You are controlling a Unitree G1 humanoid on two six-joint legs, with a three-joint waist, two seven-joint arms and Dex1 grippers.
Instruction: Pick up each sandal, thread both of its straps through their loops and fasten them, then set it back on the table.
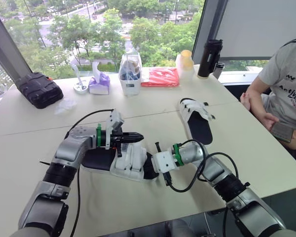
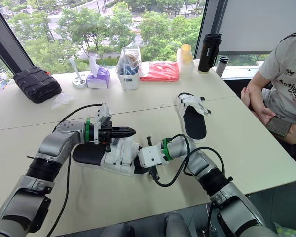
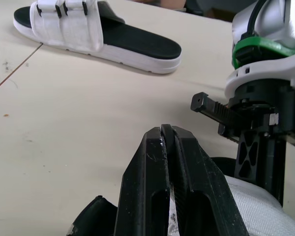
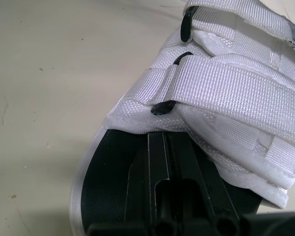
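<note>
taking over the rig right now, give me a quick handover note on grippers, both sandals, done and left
Left gripper: shut, hovering over the near sandal; I cannot tell whether it pinches a strap.
Right gripper: shut, tips on that sandal's black footbed, under its white straps.
Near sandal lies on the table between the arms. Far sandal lies flat further out on the robot's right, by a seated person.
Done: nothing confirmed yet.
Left: far sandal's straps are still open; the near sandal's fastening is unconfirmed; check, finish, release.

Bright daylight comes through the windows (image 1: 103,29) behind the table (image 1: 246,148), casting soft shadows on its pale top.
</note>
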